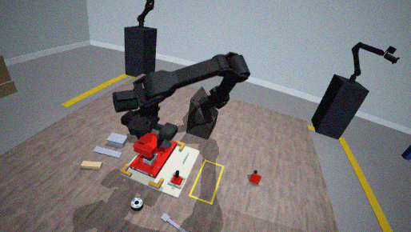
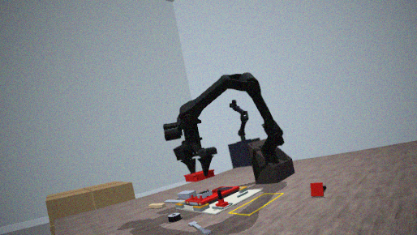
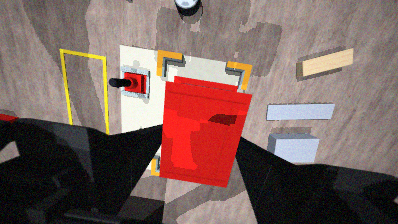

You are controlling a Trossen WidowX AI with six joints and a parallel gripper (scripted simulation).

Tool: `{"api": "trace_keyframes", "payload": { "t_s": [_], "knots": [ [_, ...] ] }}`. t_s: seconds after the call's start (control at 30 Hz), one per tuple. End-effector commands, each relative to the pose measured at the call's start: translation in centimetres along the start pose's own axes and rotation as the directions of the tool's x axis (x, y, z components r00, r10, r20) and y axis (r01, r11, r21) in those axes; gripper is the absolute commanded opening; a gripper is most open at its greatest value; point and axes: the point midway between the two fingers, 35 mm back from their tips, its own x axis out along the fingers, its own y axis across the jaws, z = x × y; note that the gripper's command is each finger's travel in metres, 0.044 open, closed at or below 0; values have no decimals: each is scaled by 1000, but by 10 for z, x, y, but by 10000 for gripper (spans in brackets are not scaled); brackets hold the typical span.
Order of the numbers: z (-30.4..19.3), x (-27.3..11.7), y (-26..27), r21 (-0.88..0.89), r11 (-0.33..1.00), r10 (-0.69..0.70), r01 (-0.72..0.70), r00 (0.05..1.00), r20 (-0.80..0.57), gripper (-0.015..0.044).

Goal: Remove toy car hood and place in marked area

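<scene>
The red hood (image 1: 145, 146) (image 2: 199, 176) (image 3: 200, 145) is held in the air above the toy car (image 1: 163, 162) (image 2: 215, 197). In the exterior view a gap shows between the two. My gripper (image 2: 199, 173) (image 3: 200, 133) is shut on the hood, with one finger at each long side. The car's red body sits on the pale board (image 1: 188, 160) (image 3: 150, 112); in the wrist view the hood hides most of it. The marked area, a yellow outline (image 1: 197, 178) (image 2: 266, 204) (image 3: 106, 95), lies on the table beside the board.
A red piece with a black lever (image 1: 177, 180) (image 3: 135, 83) stands on the board, between car and outline. A red block (image 1: 255, 178) (image 2: 316, 190) lies beyond the outline. A wheel (image 1: 137, 203), a grey tool (image 1: 172, 222), a wooden block (image 1: 91, 165) and grey pieces (image 1: 117, 139) lie around the board.
</scene>
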Motion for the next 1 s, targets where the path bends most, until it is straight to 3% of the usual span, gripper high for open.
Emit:
{"api": "trace_keyframes", "payload": {
  "t_s": [0.0,0.97],
  "knots": [
    [-1,4,6,8,1000,6,-5,1000,-14,0],
    [9,-4,127,13,1000,-13,13,1000,-13,0]
  ]
}}
